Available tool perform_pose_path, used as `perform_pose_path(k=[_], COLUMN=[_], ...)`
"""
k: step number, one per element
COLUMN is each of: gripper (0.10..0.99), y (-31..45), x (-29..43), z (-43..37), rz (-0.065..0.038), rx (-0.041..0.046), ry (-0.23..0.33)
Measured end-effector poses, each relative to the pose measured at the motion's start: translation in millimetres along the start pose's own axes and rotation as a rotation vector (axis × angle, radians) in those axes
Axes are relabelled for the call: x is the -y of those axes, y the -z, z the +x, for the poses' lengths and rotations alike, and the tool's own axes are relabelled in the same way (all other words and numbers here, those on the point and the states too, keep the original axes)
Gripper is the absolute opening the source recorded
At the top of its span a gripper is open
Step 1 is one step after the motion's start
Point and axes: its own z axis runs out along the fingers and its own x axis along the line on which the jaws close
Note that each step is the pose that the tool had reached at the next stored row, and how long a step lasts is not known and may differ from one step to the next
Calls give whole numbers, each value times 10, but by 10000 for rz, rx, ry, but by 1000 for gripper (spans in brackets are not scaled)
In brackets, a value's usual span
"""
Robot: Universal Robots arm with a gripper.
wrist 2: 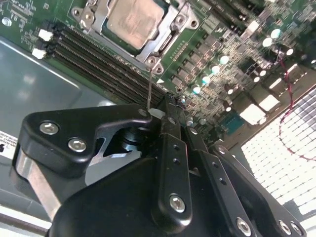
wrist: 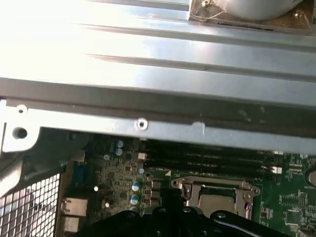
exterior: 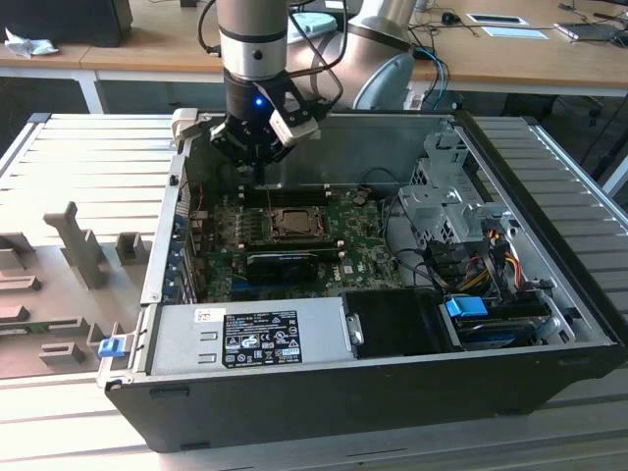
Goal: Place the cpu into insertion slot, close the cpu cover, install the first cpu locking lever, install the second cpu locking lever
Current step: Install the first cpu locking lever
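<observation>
The cpu (wrist 2: 134,20) lies flat in the insertion slot (exterior: 294,224) on the green board, its silver top showing. The cpu cover (wrist 2: 170,35) lies down around it as a metal frame. From the socket's corner a thin wire locking lever (wrist 2: 149,84) stands up to my fingertips. My gripper (wrist 2: 165,106) has its black fingers pressed together at the lever's end. In the exterior view the gripper (exterior: 258,175) hangs inside the open case, just behind the socket. In the first wrist view the cpu (wrist: 217,200) sits framed by the cover (wrist: 247,190).
Black memory slots (wrist 2: 98,59) run beside the socket. A black graphics card (exterior: 285,263) lies in front of it, then the grey power supply (exterior: 250,339). A drive cage (exterior: 442,196) and cables (exterior: 491,260) fill the exterior view's right. The case's metal wall (wrist: 148,98) stands close behind.
</observation>
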Motion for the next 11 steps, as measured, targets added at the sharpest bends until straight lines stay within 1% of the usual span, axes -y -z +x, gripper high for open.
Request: perform_pose_path(k=[7, 11], gripper=[106, 106], y=[-3, -4], x=[-9, -7], z=[-15, -39], rz=[-2, -2], rx=[2, 2], ry=[-26, -27])
